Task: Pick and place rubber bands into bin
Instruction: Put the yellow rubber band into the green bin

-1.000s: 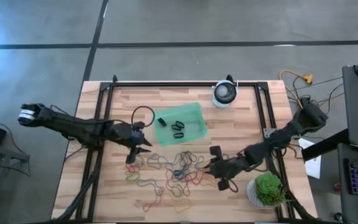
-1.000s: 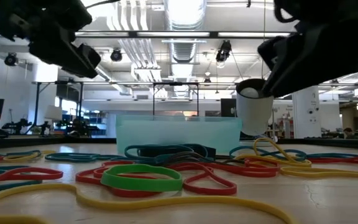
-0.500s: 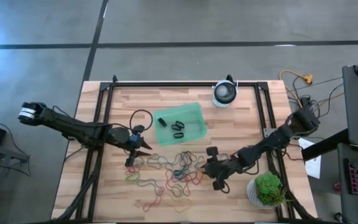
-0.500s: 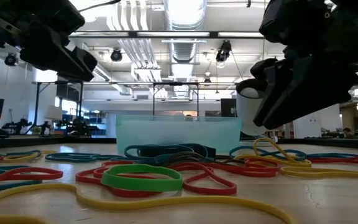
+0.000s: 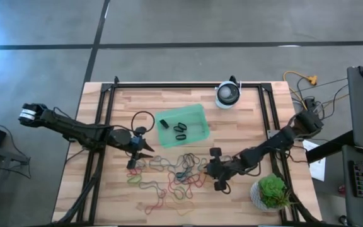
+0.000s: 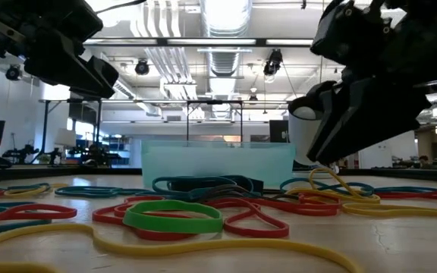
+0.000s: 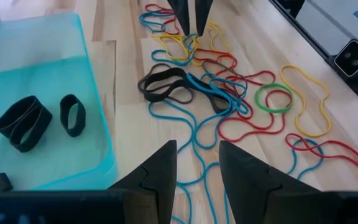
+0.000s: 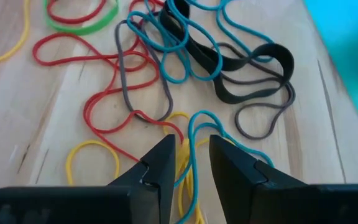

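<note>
Rubber bands [image 5: 175, 173] in red, blue, yellow, green and black lie tangled on the wooden table, near of the green bin [image 5: 183, 113]. The bin holds a few thick black bands [image 7: 23, 121]. My left gripper [image 5: 140, 157] is open and empty, above the pile's left edge beside the bin's near left corner [image 7: 107, 168]. My right gripper [image 5: 209, 169] is narrowly open at the pile's right edge. Its fingers [image 8: 160, 165] stand on either side of blue and yellow strands [image 8: 194, 140]. In the low view [image 6: 328, 152] its tips hang a little above the bands.
A round white device [image 5: 228, 94] stands at the table's far edge and a green plant [image 5: 271, 191] at the near right corner. A black cable loop [image 5: 145, 118] lies left of the bin. Black frame rails [image 5: 99, 126] run along the table's sides.
My right gripper has gone toward the table's left edge and down, onto the right edge of the band pile. My left gripper has shifted a little toward the near edge. The bands lie as before.
</note>
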`<state>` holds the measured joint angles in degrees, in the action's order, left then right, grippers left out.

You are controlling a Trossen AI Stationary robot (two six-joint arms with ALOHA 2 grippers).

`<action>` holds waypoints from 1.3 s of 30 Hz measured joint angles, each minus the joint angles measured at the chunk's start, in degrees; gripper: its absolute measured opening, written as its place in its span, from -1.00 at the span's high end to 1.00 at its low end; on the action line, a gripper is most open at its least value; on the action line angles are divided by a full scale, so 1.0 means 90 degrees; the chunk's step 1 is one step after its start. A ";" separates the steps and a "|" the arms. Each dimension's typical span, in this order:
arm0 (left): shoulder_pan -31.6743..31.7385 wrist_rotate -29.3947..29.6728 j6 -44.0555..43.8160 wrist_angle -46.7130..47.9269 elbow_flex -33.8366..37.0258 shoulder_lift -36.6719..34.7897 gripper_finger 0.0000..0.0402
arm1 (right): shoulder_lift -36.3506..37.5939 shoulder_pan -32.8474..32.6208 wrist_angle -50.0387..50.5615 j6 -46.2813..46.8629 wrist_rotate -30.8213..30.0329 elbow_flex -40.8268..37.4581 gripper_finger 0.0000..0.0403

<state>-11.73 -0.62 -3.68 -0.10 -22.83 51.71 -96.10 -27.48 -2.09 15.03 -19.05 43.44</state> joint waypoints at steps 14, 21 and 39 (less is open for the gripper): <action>-0.0002 0.0058 0.0121 -0.0231 0.0000 0.0001 0.48 | -0.0315 0.0002 0.0015 0.0296 -0.0045 -0.0013 0.64; -0.0002 0.0056 0.0121 -0.0231 0.0013 0.0001 0.48 | -0.0224 0.0002 0.0029 0.0275 -0.0046 -0.0012 0.73; -0.0002 0.0102 0.0121 -0.0498 0.0216 0.0001 0.48 | -0.0156 0.0000 0.0219 -0.0295 -0.0046 0.0085 0.96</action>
<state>-11.75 0.30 -2.59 -4.58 -20.88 51.72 -97.50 -27.49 -0.12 12.38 -19.46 44.20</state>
